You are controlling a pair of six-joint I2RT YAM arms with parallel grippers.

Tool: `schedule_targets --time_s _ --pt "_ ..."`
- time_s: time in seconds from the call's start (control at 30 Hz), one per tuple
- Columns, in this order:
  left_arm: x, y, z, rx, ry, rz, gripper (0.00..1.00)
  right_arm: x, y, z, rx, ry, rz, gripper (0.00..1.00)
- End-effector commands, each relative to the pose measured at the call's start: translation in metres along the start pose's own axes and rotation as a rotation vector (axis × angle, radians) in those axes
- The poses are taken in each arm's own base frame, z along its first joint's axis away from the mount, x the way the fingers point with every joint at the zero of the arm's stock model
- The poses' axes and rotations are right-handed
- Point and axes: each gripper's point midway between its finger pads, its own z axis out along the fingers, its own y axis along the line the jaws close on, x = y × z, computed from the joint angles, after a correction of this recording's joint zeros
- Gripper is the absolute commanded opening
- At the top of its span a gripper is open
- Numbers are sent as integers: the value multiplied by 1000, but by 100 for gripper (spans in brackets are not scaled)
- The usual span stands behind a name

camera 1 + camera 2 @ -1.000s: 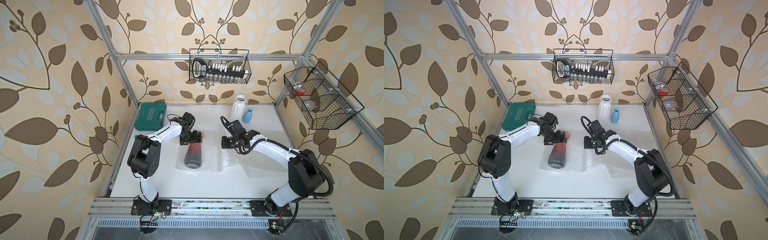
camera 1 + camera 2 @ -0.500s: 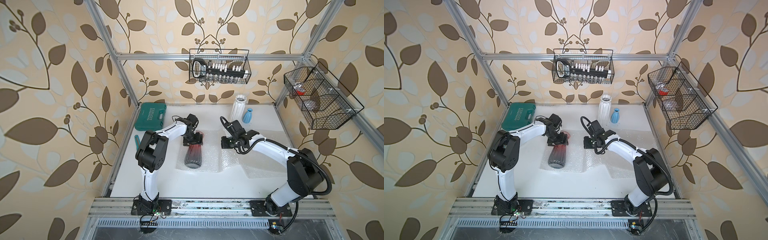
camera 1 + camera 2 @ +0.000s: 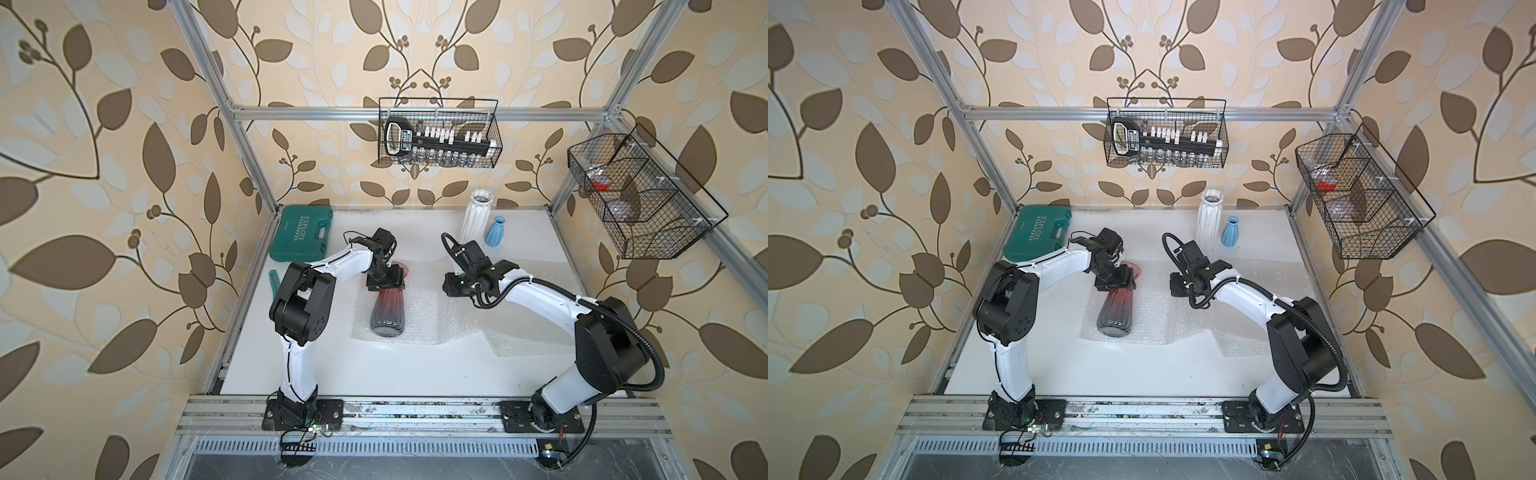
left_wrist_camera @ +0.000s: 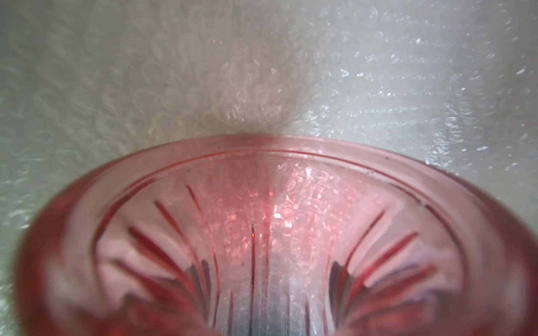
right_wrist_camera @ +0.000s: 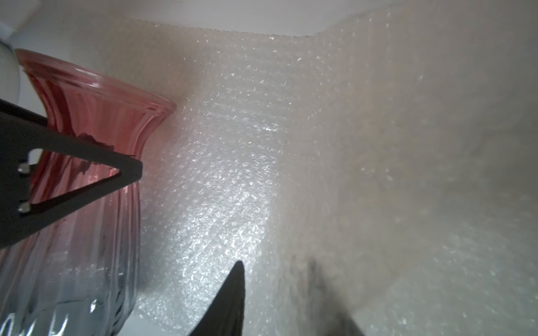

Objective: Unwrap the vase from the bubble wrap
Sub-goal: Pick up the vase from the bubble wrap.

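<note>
A ribbed glass vase (image 3: 387, 311) (image 3: 1115, 313), red at the flared mouth and grey at the base, lies on its side on the spread bubble wrap (image 3: 432, 307) (image 3: 1158, 299). My left gripper (image 3: 385, 280) (image 3: 1115, 282) straddles its neck; one of its fingers (image 5: 72, 163) crosses the neck in the right wrist view. Whether the jaws press on the glass does not show. The left wrist view looks into the vase mouth (image 4: 276, 218). My right gripper (image 3: 454, 286) (image 5: 276, 279) is open low over the wrap (image 5: 247, 145), right of the vase, one finger blurred behind a raised fold.
A green tool case (image 3: 301, 232) lies at the back left, with a teal tool (image 3: 274, 280) by the left edge. A white ribbed vase (image 3: 476, 216) and a small blue vase (image 3: 496, 232) stand at the back. Wire baskets hang on the back wall (image 3: 438, 133) and right frame (image 3: 640, 208).
My left gripper has settled over the vase's neck and its jaws have narrowed. The right jaws were shut and have come apart. The vase has not moved.
</note>
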Motion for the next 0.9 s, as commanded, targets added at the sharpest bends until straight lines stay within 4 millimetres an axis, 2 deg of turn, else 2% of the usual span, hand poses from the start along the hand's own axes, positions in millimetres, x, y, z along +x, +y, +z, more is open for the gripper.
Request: schedule_targets --time_s 0.0,0.2,0.3,0.43,0.67,0.87 --pt "-5 -13 -20 38 -65 31 59 -4 -19 -13 92 -40 -1 45" --pt "-9 -26 -43 92 -137 65 58 -10 -39 -30 192 -115 30 61" --pt "-10 -34 -57 126 -173 90 58 -13 -50 -40 242 -160 55 64" --pt "-10 -44 -78 167 -230 132 58 -18 -54 -54 253 -213 69 66" --pt "-9 -65 -113 257 -318 228 57 -23 -27 -59 87 -216 44 68" --pt "6 -89 -138 403 -391 370 56 -27 9 -64 -137 -202 52 68"
